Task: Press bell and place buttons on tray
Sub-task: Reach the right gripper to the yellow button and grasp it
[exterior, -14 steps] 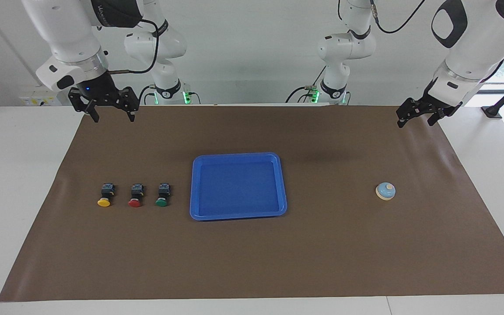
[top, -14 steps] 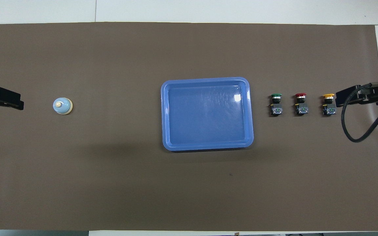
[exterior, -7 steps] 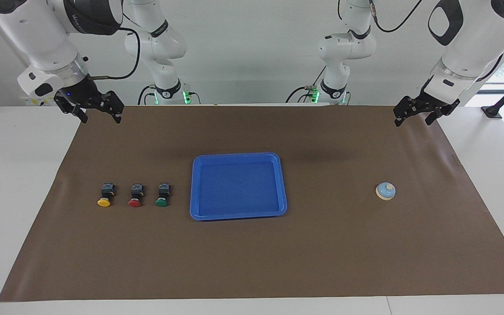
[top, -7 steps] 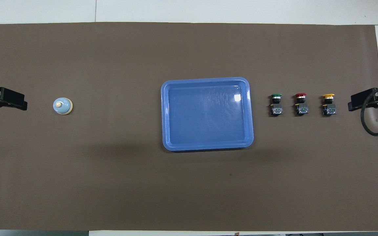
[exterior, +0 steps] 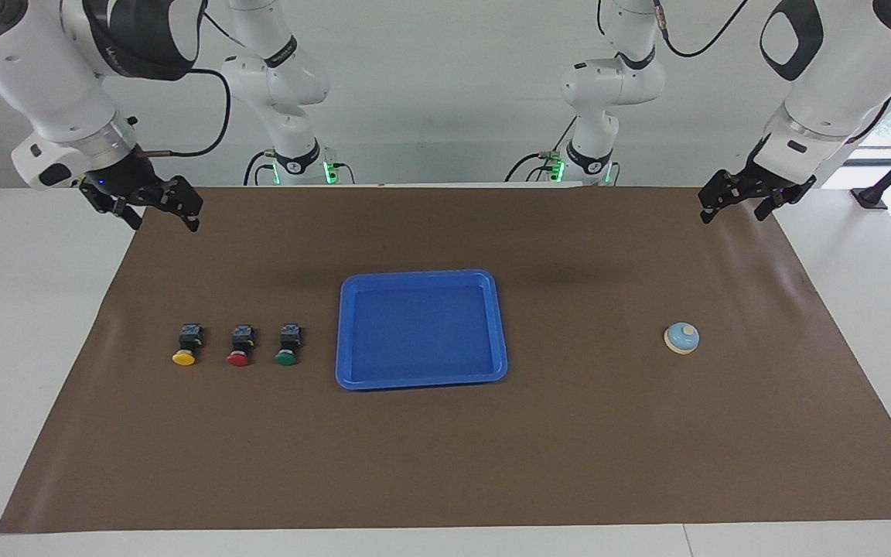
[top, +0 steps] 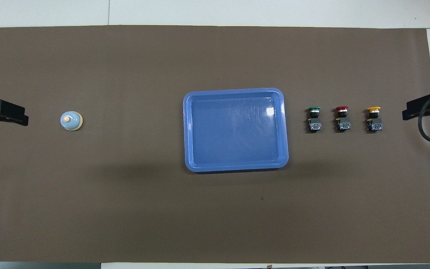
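Mushroom-capped buttons [exterior: 238,345] flank a glossy rimmed plastic tray [exterior: 421,381]; left hand [exterior: 734,210] and right hand [exterior: 156,218] hover released.

My right gripper [exterior: 161,217] slid way out toward upper left of facing frame, now hanging over brown mat [exterior: 445,433] corner instead of further in. In overhead frame it's pulled back to right edge, only tip [top: 420,109] plus cable loop showing, clear of yellow button [top: 374,118] it was crowding a sec ago. My left gripper [exterior: 735,210] barely budged at upper right, still in about the same spot.
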Controlling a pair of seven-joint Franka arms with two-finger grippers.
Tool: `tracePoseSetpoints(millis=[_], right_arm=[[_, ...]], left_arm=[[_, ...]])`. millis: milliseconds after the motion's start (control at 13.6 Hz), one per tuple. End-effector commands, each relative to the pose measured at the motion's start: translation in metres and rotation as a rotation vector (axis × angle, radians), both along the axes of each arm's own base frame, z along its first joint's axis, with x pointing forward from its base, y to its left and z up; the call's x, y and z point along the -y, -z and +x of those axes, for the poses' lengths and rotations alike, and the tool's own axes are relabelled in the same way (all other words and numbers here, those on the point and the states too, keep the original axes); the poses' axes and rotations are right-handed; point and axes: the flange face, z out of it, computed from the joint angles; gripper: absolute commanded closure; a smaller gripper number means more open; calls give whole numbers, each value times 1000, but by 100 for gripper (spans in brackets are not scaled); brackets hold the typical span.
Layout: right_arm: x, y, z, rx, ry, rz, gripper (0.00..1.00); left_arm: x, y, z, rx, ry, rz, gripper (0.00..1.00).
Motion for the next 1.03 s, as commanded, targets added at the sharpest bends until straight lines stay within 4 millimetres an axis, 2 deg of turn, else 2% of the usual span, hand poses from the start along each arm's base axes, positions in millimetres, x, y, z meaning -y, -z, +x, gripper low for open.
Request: tracePoseSetpoints(millis=[0,147,294,515,588,809,956], right_arm=[[24,47,24,-2,9,19,0],[49,80,34,-14,41,21,0],[52,113,33,-5,23,9,0],[43,175,5,32,24,-3,0],[42,190,0,24,26,-2,0],[45,223,5,4,22,3,0],[47,237,9,8,-6,3,0]], left_arm=[[0,-3,-9,-8,2,-12,0],[-1,-3,-9,-8,0,-12,0],[-1,-3,-9,-8,0,-12,0],[-1,-3,-9,-8,0,-12,0],[-1,-3,-9,-8,0,-12,0],[-1,-3,-9,-8,0,-12,0],[-1,-3,-9,-8,0,-12,0]])
